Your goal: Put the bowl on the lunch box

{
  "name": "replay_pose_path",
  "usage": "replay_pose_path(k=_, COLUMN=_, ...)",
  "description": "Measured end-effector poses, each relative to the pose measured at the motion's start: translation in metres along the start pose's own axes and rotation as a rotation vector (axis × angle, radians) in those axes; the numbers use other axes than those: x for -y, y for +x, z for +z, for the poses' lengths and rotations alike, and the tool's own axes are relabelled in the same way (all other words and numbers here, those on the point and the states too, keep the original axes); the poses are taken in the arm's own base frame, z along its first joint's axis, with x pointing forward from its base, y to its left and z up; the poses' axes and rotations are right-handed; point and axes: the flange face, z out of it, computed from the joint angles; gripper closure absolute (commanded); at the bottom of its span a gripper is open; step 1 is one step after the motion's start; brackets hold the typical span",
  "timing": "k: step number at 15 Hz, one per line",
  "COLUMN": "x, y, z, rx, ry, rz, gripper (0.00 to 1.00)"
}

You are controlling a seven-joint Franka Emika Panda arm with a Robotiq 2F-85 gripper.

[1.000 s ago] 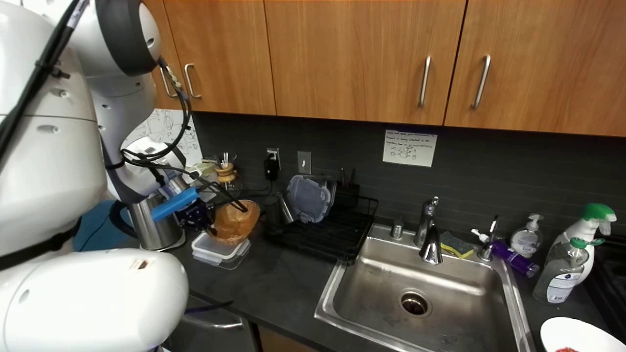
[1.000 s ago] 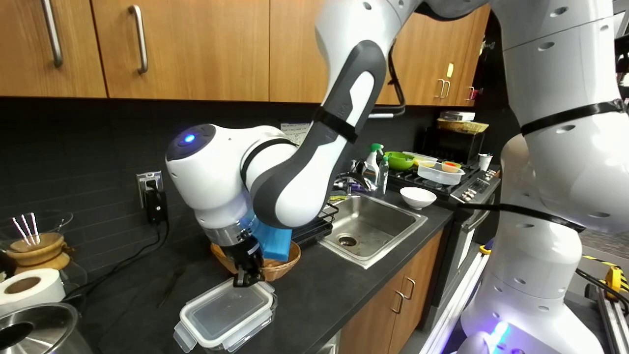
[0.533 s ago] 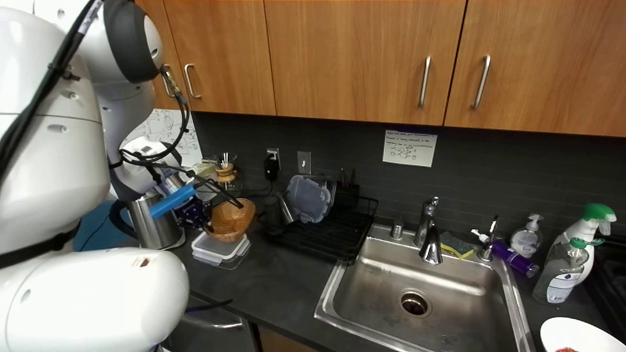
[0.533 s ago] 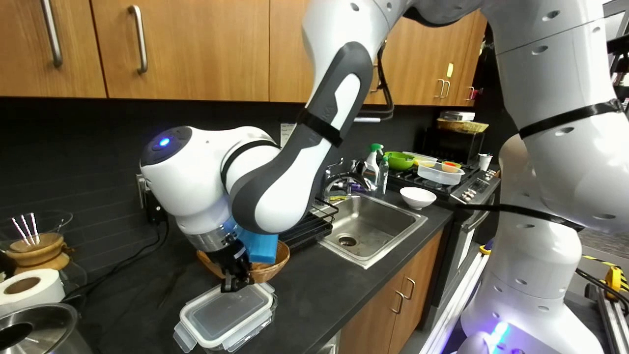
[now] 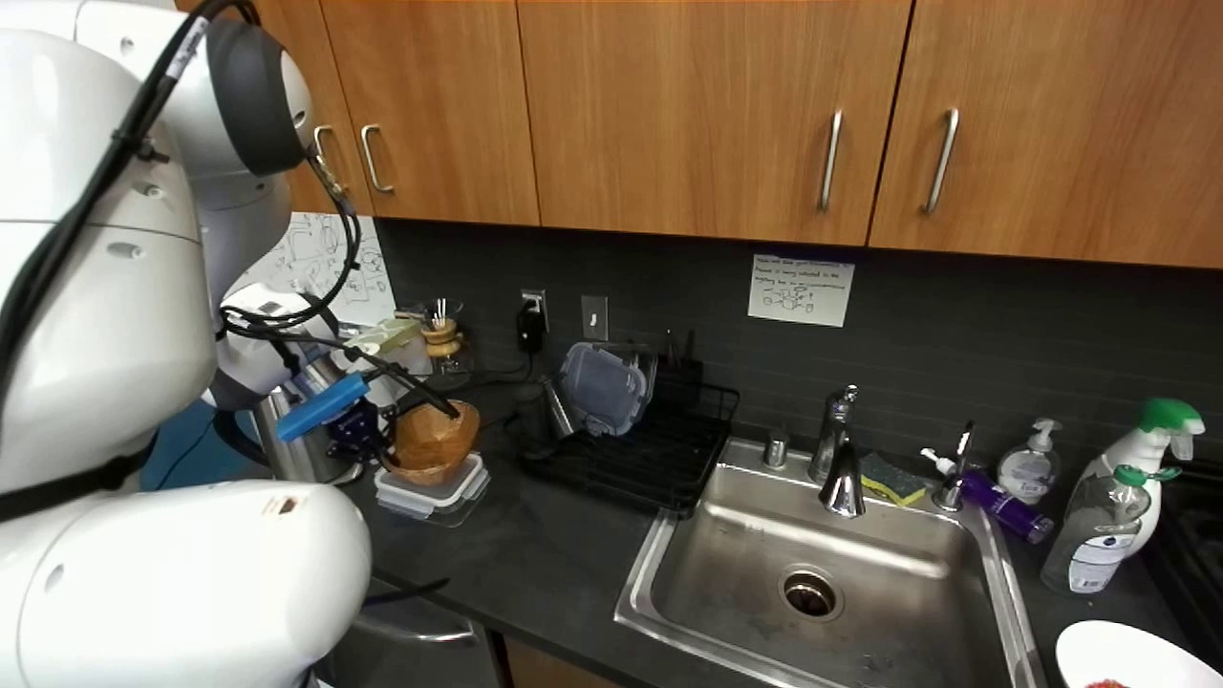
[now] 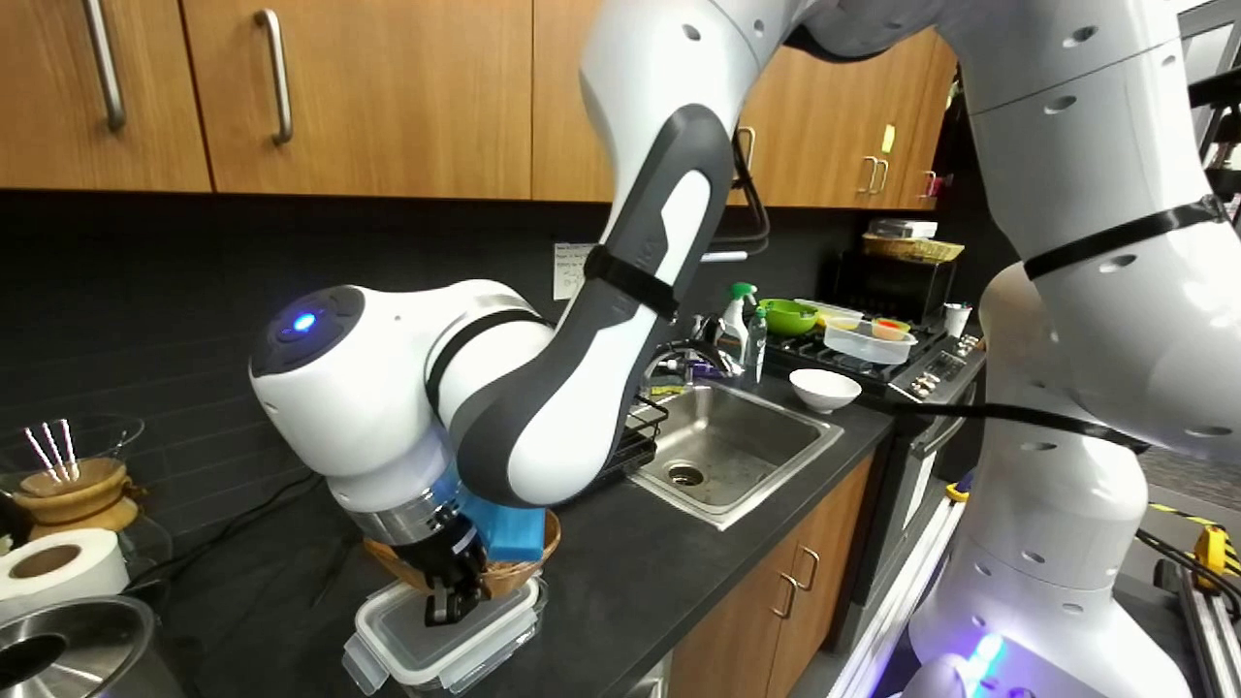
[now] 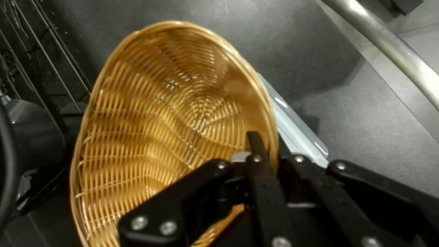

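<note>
Counter [image 5: 554, 549] btwn box [image 6: 441, 642] & sink [image 5: 726, 573] had rm; rack [image 5: 611, 468] blocked rear, kettle [image 5: 301, 459] side opp. sink, bowl [image 7: 154, 120] partly over box.

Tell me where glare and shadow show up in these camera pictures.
Wrist view: bright glare on the metal handle, glints on the bowl, a dark shadow on the counter; in an exterior view, a pale streak inside the sink; in an exterior view, blue-violet light glaring on the robot base.

I've got the arm [image 6: 669, 78] arched in over the counter [image 6: 291, 601] from beyond its front edge, forearm [image 6: 596, 359] sloping down to a bent wrist [image 6: 388, 475]. My gripper [image 7: 269, 145] hangs tilted downward between front and back edges, fingers [image 7: 255, 142] clamped close together in a hold.
</note>
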Motion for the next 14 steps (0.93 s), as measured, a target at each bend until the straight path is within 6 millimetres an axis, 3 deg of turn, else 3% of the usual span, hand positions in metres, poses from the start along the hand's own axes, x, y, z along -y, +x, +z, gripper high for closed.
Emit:
replay_pose_path(k=8, x=0.007, y=0.002, z=0.002, rx=-0.001, ry=0.003, rz=-0.010, gripper=0.98)
replay_pose_path(k=14, x=0.026, y=0.002, z=0.019, rx=0.007, ry=0.027, rz=-0.041, gripper=0.98)
